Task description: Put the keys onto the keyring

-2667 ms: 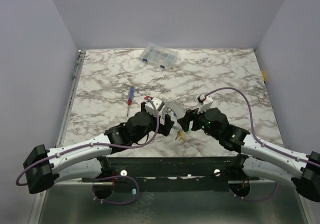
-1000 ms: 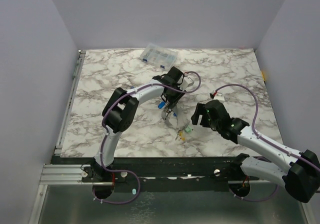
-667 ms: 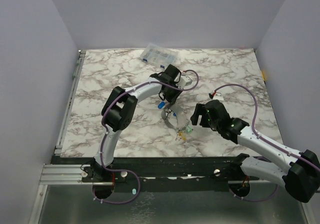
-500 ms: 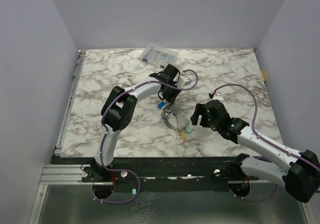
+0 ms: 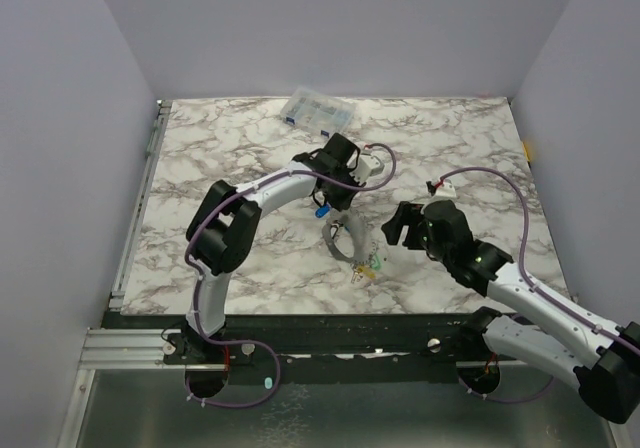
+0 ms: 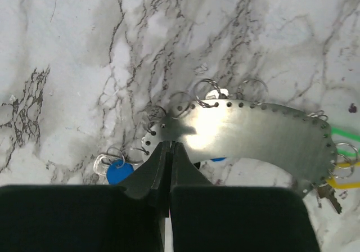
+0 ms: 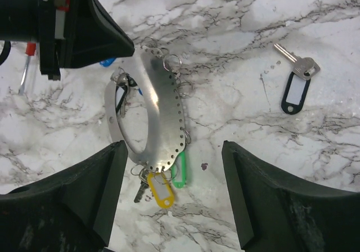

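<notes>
While the left claw (image 6: 169, 148) is pressed together at the edge of the grey perforated metal keyring (image 6: 247, 131), the right claw (image 7: 173, 156) hangs spread above. Open marble desk (image 7: 242, 16) surrounds them, and a black-tagged key (image 7: 295, 89) lies apart.

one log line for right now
left end effector: shut on wide grey metal keyring | right end effector: open above it, empty | black-tagged metal key: lying loose, apart

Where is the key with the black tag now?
The black-tag key lies alone on the marble, upper right in the right wrist view, apart from the keyring.
</notes>
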### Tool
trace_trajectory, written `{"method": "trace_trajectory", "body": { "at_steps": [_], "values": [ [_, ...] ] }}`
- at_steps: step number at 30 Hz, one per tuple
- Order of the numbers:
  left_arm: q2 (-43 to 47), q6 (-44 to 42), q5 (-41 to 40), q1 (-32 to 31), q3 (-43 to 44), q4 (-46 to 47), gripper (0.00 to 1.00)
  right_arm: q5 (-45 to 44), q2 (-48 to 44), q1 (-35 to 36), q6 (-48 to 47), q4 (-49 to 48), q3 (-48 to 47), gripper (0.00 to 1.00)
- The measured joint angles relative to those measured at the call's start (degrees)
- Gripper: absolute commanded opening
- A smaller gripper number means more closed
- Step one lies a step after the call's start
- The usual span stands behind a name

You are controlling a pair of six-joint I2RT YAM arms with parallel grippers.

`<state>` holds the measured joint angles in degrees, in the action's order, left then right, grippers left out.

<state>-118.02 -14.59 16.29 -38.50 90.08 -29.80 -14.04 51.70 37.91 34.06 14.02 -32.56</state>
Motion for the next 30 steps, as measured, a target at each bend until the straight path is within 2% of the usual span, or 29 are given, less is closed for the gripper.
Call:
{"method": "trace_trajectory", "body": {
  "at_steps": [9,12,13,17,20,26,30],
  "values": [
    [9.42,1.68,-2.21,-2.89,-8.13,7.15,0.0,0.33,-2.29,0.0,-2.01,-1.42,0.0,0.77],
    [10.49,2.99,-4.63,-3.04,-9.57,9.07,0.38,0.39,-3.41,0.0,-2.21,-1.55,0.0,0.81],
    [10.51,3.45,-5.66,-3.04,-9.75,9.46,0.46,0.37,-3.65,0.0,-2.14,-1.55,0.0,0.82],
    [10.51,6.95,-9.57,-3.21,-10.34,10.54,0.67,-1.22,-4.0,0.0,-1.09,-0.55,0.0,0.85],
    [10.47,9.29,-13.03,-4.37,-10.51,11.02,0.66,-4.11,-4.5,0.0,0.28,1.53,0.0,0.86],
    [9.4,13.46,-18.73,-9.92,-9.81,11.69,0.57,-8.81,-8.74,-0.04,2.19,5.2,0.07,0.86],
    [6.69,15.06,-20.48,-10.73,-8.11,11.85,0.56,-9.18,-10.21,-0.04,2.58,5.6,0.11,0.86]
  ]
}}
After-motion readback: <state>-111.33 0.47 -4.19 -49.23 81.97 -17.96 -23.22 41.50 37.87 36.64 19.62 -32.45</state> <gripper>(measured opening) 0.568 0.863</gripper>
